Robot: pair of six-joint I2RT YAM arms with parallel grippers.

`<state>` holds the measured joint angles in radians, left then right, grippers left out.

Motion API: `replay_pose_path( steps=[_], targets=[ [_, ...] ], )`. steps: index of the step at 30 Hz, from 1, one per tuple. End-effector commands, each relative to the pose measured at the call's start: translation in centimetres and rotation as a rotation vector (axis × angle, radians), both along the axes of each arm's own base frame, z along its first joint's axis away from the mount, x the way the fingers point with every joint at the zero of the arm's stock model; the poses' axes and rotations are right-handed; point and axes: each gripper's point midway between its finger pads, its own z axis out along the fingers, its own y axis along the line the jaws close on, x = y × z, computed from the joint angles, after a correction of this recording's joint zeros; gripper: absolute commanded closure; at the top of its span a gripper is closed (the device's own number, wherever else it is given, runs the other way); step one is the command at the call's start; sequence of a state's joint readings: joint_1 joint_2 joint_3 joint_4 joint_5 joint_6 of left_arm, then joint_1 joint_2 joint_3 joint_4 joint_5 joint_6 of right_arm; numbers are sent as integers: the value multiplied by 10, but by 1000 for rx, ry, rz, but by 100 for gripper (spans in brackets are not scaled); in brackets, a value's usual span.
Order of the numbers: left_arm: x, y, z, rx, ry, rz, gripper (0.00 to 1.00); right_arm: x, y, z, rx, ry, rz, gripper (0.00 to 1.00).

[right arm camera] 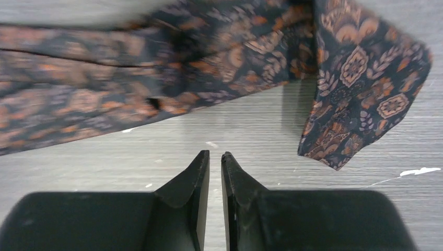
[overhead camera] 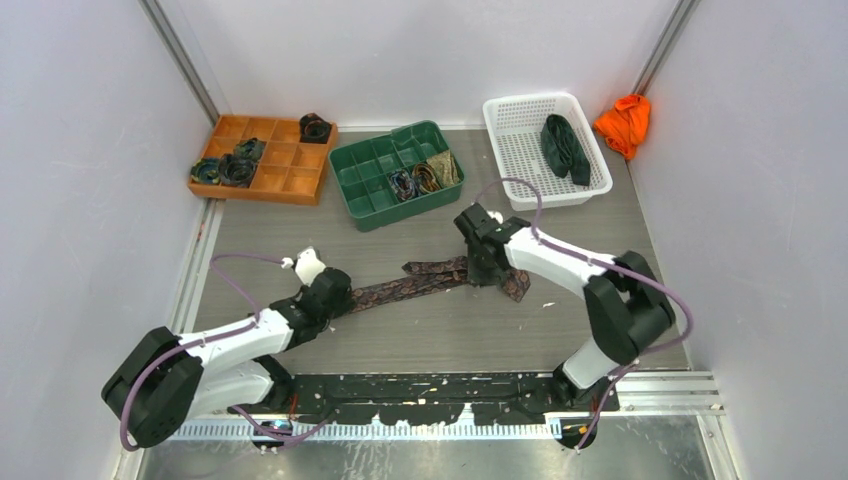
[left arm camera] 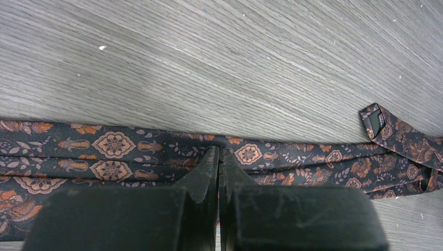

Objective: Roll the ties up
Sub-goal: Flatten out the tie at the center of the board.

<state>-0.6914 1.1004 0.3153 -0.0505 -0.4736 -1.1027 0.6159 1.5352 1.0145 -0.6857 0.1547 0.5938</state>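
Left hand (left arm camera: 218, 152) of mine pinches the brown tie (left arm camera: 115, 151); my right hand (right arm camera: 215, 155), almost closed, holds nothing above the desk (right arm camera: 251, 125).

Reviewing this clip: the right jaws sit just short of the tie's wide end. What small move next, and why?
Probably open the right gripper and ease it forward onto the wide end of the tie. Its jaws stand nearly closed and empty over the table, while the left gripper rests on the tie farther along, so that end looks free to roll.
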Motion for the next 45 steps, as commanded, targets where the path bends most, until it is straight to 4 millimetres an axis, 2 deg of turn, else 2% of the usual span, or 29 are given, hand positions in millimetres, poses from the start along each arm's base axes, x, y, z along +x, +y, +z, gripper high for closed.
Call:
replay_pose_path(
  steps=[1, 4, 7, 10, 13, 16, 18, 20, 22, 25, 26, 29, 30, 35, 38, 41, 43, 45],
  targets=[
    [-2, 0, -4, 4, 24, -7, 100, -1, -10, -25, -40, 43, -57, 80],
    [-3, 0, -3, 4, 22, -6, 100, 8, -35, -26, -118, 50, -109, 79],
    [-3, 1, -3, 0, 21, -4, 100, 22, -75, -27, -137, 78, -218, 78],
    [-4, 1, -2, -1, 17, -4, 100, 40, -123, -27, -148, 95, -352, 76],
    [-4, 2, -1, -5, 14, -4, 100, 67, -169, -14, -161, 45, -480, 76],
    [-5, 3, 0, -4, 12, -5, 100, 88, -179, 12, -147, -53, -536, 76],
    [-6, 4, 1, -6, 8, -2, 100, 99, -163, 36, -85, -145, -519, 76],
    [-6, 5, 4, -7, 3, -1, 100, 102, -139, 62, -88, -236, -455, 75],
    [-6, 5, 10, -12, -6, 0, 100, 96, -107, 79, -116, -289, -361, 73],
    [-3, 7, 36, -21, -49, 8, 100, 78, -41, 84, -65, -306, -171, 68],
    [-3, 11, 49, -21, -70, 16, 100, 71, -19, 82, -44, -308, -107, 66],
    [-6, 27, 94, -26, -156, 54, 100, 57, 31, 76, -19, -309, 29, 55],
    [-7, 33, 117, -50, -210, 72, 100, 55, 44, 74, -15, -306, 62, 54],
    [-24, 60, 175, -98, -353, 114, 100, 54, 111, 52, 1, -266, 219, 53],
    [-32, 68, 187, -112, -380, 118, 100, 57, 149, 39, 1, -250, 293, 53],
    [-36, 73, 185, -99, -367, 124, 100, 59, 178, 25, -5, -222, 333, 53],
    [-38, 75, 182, -95, -355, 126, 100, 59, 187, 9, -20, -192, 339, 53],
    [-40, 76, 180, -93, -350, 128, 100, 58, 187, -5, -43, -166, 329, 53]
  ],
)
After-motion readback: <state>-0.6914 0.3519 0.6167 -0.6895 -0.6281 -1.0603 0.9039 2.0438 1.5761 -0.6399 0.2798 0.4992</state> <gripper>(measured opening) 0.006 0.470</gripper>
